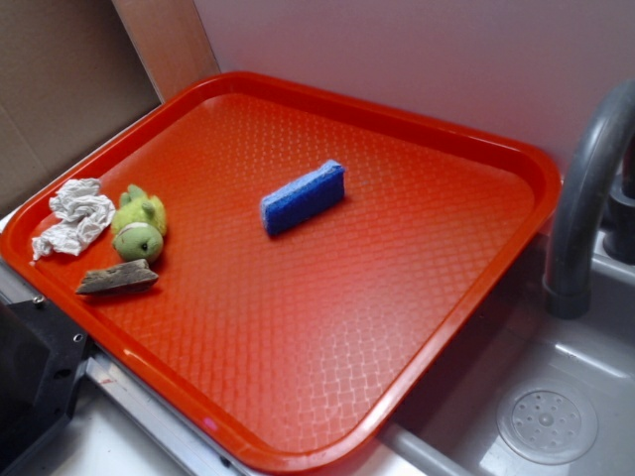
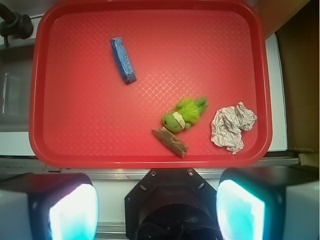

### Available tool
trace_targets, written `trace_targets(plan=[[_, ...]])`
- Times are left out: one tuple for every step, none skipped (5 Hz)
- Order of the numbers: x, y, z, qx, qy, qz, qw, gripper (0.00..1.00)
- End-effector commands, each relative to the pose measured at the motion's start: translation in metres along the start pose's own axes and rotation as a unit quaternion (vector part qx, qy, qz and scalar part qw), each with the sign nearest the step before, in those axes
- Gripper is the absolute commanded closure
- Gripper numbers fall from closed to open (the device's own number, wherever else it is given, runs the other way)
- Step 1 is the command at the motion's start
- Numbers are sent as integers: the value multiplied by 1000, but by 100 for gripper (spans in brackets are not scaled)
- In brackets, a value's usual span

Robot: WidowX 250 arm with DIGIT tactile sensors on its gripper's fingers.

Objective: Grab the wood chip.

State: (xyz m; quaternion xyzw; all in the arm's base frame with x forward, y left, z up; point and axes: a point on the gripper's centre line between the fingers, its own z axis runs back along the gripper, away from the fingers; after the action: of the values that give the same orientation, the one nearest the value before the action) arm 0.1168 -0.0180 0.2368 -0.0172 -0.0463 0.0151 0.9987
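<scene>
Closing on the green plush toy point(image 2: 184, 114) instead of the wood chip point(image 2: 170, 141) is the main risk: the two touch. The gripper point(image 2: 157, 207) hangs high with its jaws spread, off the red tray point(image 2: 45, 145). The chip, a flat brown-grey wedge, lies near the tray's 5 o'clock edge in the wrist view; the crumpled paper point(image 2: 231, 125) sits at its 4 o'clock.

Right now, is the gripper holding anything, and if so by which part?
Nothing is held. The gripper is open, back off the red tray, and the wood chip lies untouched on it beside the green plush toy.
</scene>
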Motion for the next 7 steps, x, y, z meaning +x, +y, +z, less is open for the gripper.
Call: trace_targets(plan=[[0, 0, 0, 0, 0, 0, 1000, 0], [9, -10, -32, -21, -10, -124, 992, 0], [19, -11, -63, -14, -10, -167, 986, 0], [19, -5, -98, -34, -21, -165, 986, 0], [9, -1, -134, -40, -13, -138, 990, 0], [-2, 10, -157, -43, -26, -150, 987, 0], [1, 21, -183, -40, -5, -156, 987, 0]])
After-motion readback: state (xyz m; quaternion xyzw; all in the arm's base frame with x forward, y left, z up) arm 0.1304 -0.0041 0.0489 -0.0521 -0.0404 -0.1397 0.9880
